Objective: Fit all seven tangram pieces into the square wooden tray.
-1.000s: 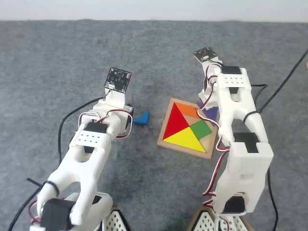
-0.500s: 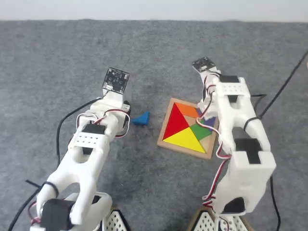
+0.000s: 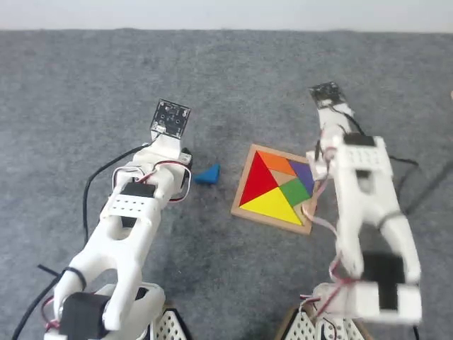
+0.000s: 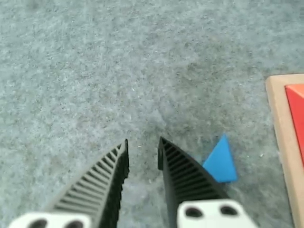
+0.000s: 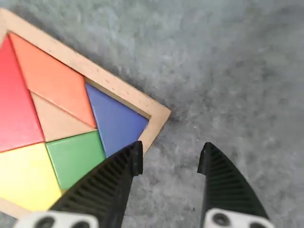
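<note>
Robotics lab bench: grey carpeted surface (image 3: 64,92), left arm (image 3: 131,227) and right arm (image 3: 368,205) with exposed wiring (image 3: 88,205), pale wall (image 3: 212,14) at 12 o'clock.

The table (image 3: 85,85) wears rough, fuzzy grey cloth. The tray (image 5: 124,95) is pale bare wood, tangram pieces (image 3: 256,183) smooth and matt. The left gripper (image 4: 143,142) is ridged black plastic and the left arm (image 3: 131,212) smooth white plastic.

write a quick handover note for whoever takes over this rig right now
Left gripper: open, empty, over the carpet beside the blue triangle.
Right gripper: open, empty, just off the tray corner by the purple piece.
Done: red piece, orange piece, green piece, yellow piece and purple piece sit in the tray.
Remaining: blue triangle lies outside the tray; the wood-coloured triangular gap beside the orange piece looks like its slot.
</note>
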Robot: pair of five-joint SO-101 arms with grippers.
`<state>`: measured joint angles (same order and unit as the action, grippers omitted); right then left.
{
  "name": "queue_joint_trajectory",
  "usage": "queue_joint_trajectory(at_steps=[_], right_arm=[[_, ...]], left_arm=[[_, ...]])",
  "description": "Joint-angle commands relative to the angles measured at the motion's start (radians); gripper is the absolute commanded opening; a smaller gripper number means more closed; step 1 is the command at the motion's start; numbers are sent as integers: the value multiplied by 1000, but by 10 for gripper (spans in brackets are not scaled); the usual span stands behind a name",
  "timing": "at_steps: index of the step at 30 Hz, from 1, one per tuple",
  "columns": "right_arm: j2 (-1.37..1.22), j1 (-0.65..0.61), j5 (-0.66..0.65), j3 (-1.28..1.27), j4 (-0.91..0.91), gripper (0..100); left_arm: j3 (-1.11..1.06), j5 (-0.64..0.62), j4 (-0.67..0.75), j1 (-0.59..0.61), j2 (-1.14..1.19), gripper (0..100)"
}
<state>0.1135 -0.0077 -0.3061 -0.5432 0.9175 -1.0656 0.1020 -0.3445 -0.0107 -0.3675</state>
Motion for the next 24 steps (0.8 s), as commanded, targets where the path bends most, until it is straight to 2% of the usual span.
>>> queue_joint_trajectory(at_steps=[1, 6, 11, 17, 21, 24], right_arm=[[249, 62, 11, -157, -59, 207], [398, 229, 11, -325, -25, 205], [444, 344, 11, -463, -84, 201], [466, 357, 11, -586, -196, 59], [466, 361, 9, -631, -229, 72], [476, 361, 9, -637, -234, 69]], left_arm=[[10, 12, 20, 5, -43, 105], [108, 12, -173, -5, -31, 105], [326, 44, -433, -64, 144, 105], [687, 146, -710, -95, 459, 105], [840, 210, -790, -115, 608, 103], [852, 233, -796, -164, 626, 102]])
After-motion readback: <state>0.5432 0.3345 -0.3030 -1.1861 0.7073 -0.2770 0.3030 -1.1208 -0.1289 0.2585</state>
